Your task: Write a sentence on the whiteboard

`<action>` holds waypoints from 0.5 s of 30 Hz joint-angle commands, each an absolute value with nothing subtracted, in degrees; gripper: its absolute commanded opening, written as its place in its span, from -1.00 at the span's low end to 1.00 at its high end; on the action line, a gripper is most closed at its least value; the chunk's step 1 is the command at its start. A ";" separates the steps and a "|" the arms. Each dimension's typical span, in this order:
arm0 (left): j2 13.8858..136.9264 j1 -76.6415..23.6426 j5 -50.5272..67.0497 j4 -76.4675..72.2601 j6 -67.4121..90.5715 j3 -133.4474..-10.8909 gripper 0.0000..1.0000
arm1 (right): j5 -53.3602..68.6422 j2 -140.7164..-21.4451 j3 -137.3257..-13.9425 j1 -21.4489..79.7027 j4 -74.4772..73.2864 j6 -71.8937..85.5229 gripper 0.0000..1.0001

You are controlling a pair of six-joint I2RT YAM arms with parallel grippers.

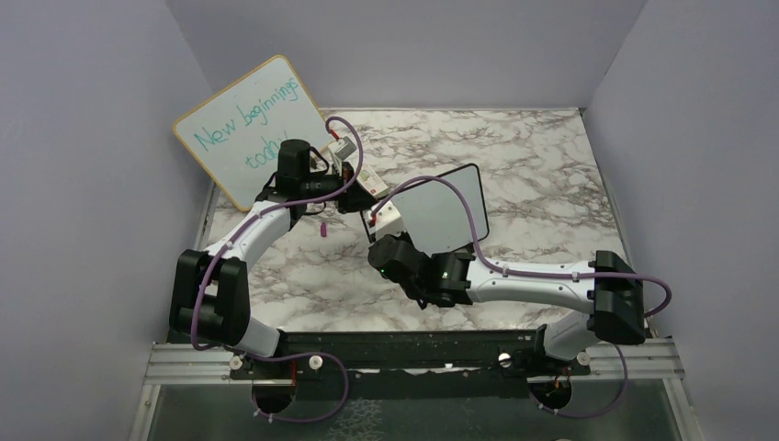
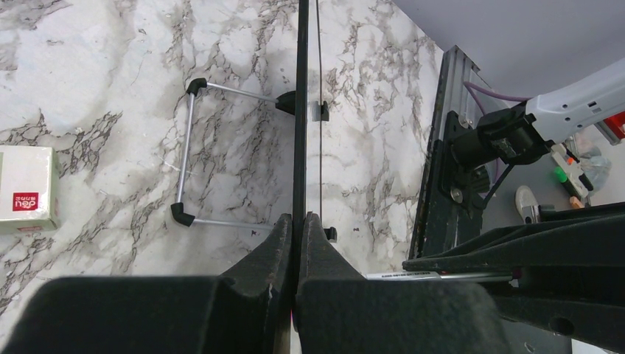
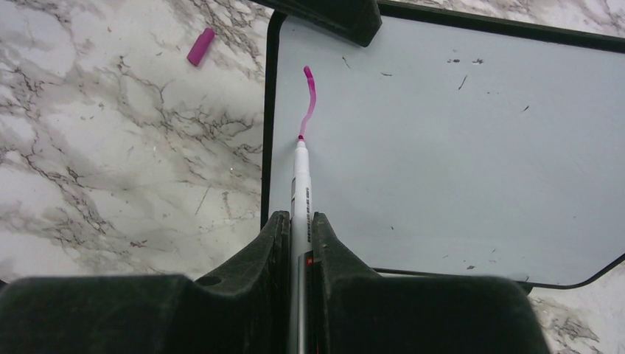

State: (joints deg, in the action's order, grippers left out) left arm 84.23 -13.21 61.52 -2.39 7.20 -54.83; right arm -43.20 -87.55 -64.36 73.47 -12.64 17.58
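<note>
Whiteboard [image 3: 457, 162] sits mid-table, between the two claws, on the marble table [image 3: 110, 147]. It has a black frame and rounded corners.

Left claw [image 2: 298, 220]: fingers pressed together on the board's edge. Its own camera sees the board edge-on, as a thin dark line running straight out of the grip. A wire stand [image 2: 190, 155] with black tips juts from the board's back onto the table. In the right wrist view one of this claw's fingers laps over the board's top edge near the left corner.

Right claw [image 3: 298, 217]: clamped on a white marker [image 3: 301, 169], the barrel running out between the fingers. The tip meets the board face just inside the left frame.

Pink stroke [image 3: 309, 99]: one short curved line, running from the marker tip up toward the top edge (no letter can be read in it). The rest of the face is blank apart from a few dark specks.

Pink cap [image 3: 200, 46] lies on the table, left of the board and apart from it.

Behind the left arm a larger wood-framed board [image 1: 248, 129] with teal writing leans at the back corner. A small white box [image 2: 26, 188] with a red label rests on the table.
</note>
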 commanded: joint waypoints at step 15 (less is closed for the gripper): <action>84.80 -13.01 62.36 -0.09 6.59 -54.93 -1.00 | -41.81 -83.65 -63.55 72.95 -11.23 18.22 -0.99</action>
